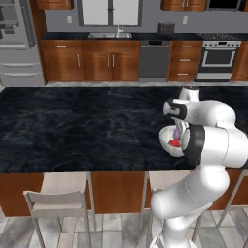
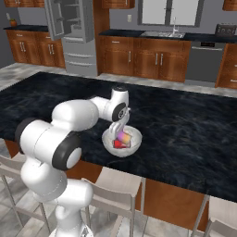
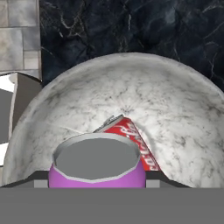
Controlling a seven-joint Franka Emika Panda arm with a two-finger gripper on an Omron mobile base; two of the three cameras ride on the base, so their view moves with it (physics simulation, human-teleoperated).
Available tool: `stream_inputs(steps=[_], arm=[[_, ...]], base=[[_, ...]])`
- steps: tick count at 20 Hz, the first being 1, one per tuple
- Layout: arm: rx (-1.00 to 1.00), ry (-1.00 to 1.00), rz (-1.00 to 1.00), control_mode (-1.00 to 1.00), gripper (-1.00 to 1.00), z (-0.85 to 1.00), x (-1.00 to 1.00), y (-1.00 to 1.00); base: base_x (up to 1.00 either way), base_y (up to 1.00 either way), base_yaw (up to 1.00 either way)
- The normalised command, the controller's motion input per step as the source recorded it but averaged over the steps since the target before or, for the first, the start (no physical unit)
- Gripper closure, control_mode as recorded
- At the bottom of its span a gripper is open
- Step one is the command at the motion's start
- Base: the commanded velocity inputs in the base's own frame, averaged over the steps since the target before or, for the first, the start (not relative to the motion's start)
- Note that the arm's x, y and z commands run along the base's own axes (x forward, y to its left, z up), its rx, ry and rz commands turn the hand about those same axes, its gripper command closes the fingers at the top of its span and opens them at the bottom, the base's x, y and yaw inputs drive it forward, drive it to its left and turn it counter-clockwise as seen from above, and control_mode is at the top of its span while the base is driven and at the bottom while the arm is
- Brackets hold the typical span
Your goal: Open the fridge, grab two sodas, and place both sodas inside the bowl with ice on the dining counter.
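I have the fingers (image 2: 121,134) down inside the round white shallow bowl (image 2: 134,144) with its whitish ice, which sits near the front edge of the black white-veined marble worktop (image 1: 72,126) of the dining counter. They are pinching the purple-magenta soda can (image 3: 97,168) by its sides, top end towards the hand camera, just above the bowl's floor. The red soda can with the silver top (image 3: 133,136) already lies tilted on the ice right beside it. As I judge it, the step in hand is the release of the second can: I want it lowered until it rests on the ice next to the red one, not on top of it, then spread the fingers gently and lift straight up so neither can rolls out. I count two cans, one bowl and one arm. The tall grey steel fridge (image 2: 74,34) stands with a door open, well apart, across the kitchen.
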Motion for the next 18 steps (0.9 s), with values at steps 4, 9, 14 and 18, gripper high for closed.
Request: stream_inputs(steps=[4,9,14,18], arm=[[0.00,0.00,0.02,-1.00,1.00,-0.14,0.00,-0.01],[0.00,0.00,0.02,-1.00,1.00,-0.10,0.00,-0.01],[0.00,0.00,0.02,-1.00,1.00,-0.11,0.00,0.00],[0.00,0.00,0.01,-1.00,1.00,-0.10,0.00,0.00]], base=[[0.00,0.00,0.00],[0.00,0.00,0.00],[0.00,0.00,0.00],[0.00,0.00,0.00]])
